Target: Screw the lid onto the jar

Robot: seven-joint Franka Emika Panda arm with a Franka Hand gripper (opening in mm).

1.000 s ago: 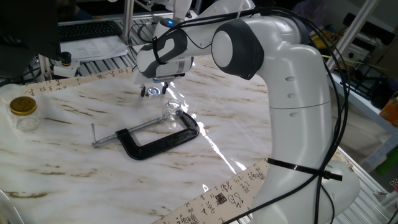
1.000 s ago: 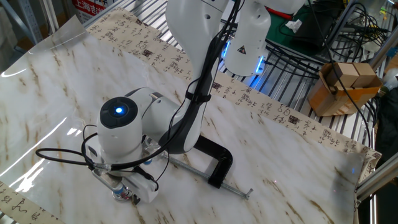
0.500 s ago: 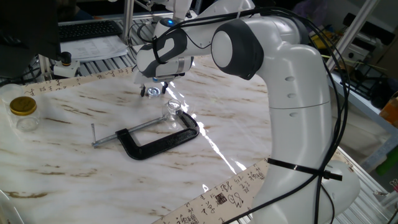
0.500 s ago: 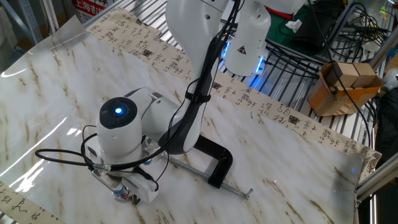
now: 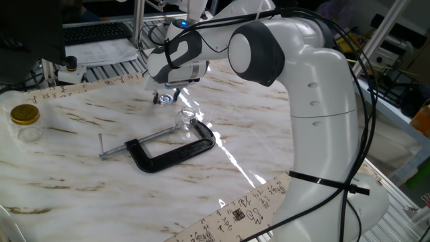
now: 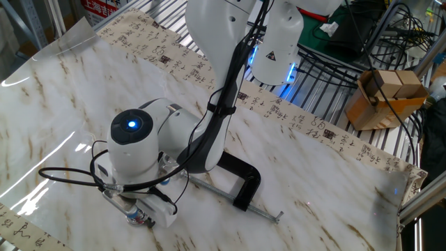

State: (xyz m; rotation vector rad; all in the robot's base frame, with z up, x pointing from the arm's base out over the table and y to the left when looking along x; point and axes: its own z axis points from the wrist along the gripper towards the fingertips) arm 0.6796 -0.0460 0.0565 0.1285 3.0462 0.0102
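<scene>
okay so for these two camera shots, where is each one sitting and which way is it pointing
One fixed view: sits low at one table side, facing across the marble top; shows the arm's big white links, the gripper over the lid, the jar, the C-clamp.
The other fixed view: high on the opposite side, looking down; the wrist only partly hides the gripper.
Shared: the arm and C-clamp.

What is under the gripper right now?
Under the gripper sits the small silvery lid, low over the marble table. Whether the fingers actually grip it is hidden. The tiny jar stands apart, by the clamp.
</scene>
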